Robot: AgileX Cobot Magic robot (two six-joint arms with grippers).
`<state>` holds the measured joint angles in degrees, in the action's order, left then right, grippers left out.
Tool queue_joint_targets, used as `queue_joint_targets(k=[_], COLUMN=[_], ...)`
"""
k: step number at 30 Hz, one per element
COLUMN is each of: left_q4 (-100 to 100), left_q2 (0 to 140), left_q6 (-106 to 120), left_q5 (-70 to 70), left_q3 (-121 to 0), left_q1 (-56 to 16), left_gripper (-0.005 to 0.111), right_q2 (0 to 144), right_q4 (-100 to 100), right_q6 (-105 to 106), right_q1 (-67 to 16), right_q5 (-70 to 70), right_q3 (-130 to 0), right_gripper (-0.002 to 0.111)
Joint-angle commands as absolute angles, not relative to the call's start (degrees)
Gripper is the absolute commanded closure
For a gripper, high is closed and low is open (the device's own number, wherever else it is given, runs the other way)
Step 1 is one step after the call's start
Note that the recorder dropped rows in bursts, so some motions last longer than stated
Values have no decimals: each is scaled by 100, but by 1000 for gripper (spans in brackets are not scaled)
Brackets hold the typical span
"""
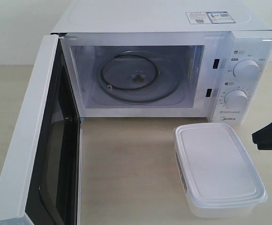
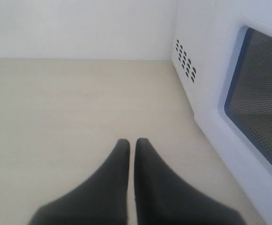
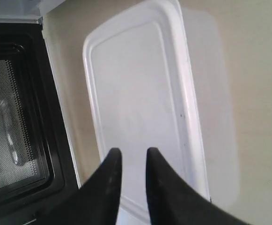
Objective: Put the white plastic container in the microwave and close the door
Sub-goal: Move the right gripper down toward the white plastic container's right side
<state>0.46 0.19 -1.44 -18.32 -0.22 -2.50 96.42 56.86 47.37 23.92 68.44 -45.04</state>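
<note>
White plastic container | just beside right hand, untouched | hand slightly parted, empty | door wide open

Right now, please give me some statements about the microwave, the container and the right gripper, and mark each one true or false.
1. The door of the microwave stands open. True.
2. The white plastic container is inside the microwave. False: it sits on the table in front of it.
3. The container's lid is on. True.
4. The right gripper grips the container. False: nothing is between its slightly parted fingers.
5. Food lies on the turntable. False: it is bare.
</note>
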Motion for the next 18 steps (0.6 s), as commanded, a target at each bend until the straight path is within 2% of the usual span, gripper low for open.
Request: queue_joint_targets(k=[1,6,18], left_q4=[50,50,50], left_q2=[0,0,0], left_q6=[-192,-192,-192], left_q5=[-1803,-1803,-1803], left_q3=[0,0,0], left_q1=[-238,-238,-238], left_gripper=[102,102,102], right_q2=[9730,9729,9740], right_q4=[5525,5189,6178], right_q6=[4963,5012,6914], right_q1=[2414,2414,2403], right_q5=[6734,6379,5937], right_q3=[-4625,-4625,-4300], right_gripper=[67,51,50])
